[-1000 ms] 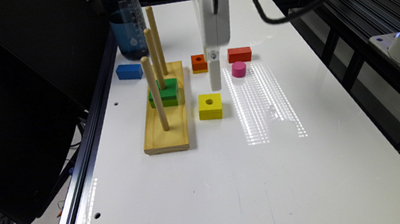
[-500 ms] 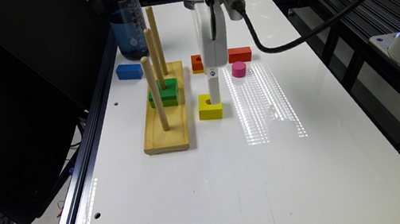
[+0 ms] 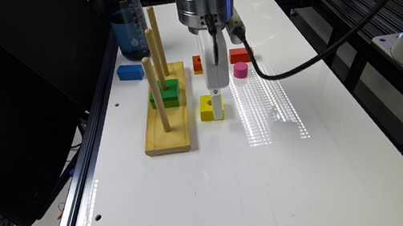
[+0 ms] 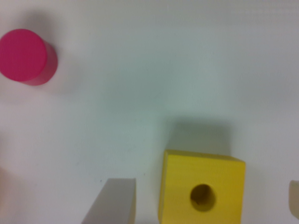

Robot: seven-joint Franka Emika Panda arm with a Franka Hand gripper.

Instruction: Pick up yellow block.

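I see one arm reaching down over the white counter point(image 3: 214, 192), with its hand point(image 3: 217, 106) lowered onto one yellow block point(image 3: 207, 109). That block rests flat on the counter, its round hole facing up, just beside the wooden peg base point(image 3: 168, 134) on the exterior view's right. In the wrist view the yellow block point(image 4: 202, 189) lies between two pale fingers: one finger point(image 4: 112, 203) stands off one side with a strip of counter between it and the block, and a sliver of the other point(image 4: 294, 198) shows off the opposite side. I read the hand as spread wide about the block, touching neither face.

I count three upright pegs point(image 3: 156, 93) on the one base. One green block point(image 3: 166, 93) sits threaded on the middle peg. Beyond the hand lie one orange block point(image 3: 197, 64) with a hole, one red block point(image 3: 239, 55) and one pink cylinder point(image 3: 240, 69), all apart from one another. One blue block point(image 3: 130, 72) lies off the far end of the base, near one blue water bottle point(image 3: 126, 19). A black cable point(image 3: 300, 69) loops from the wrist.
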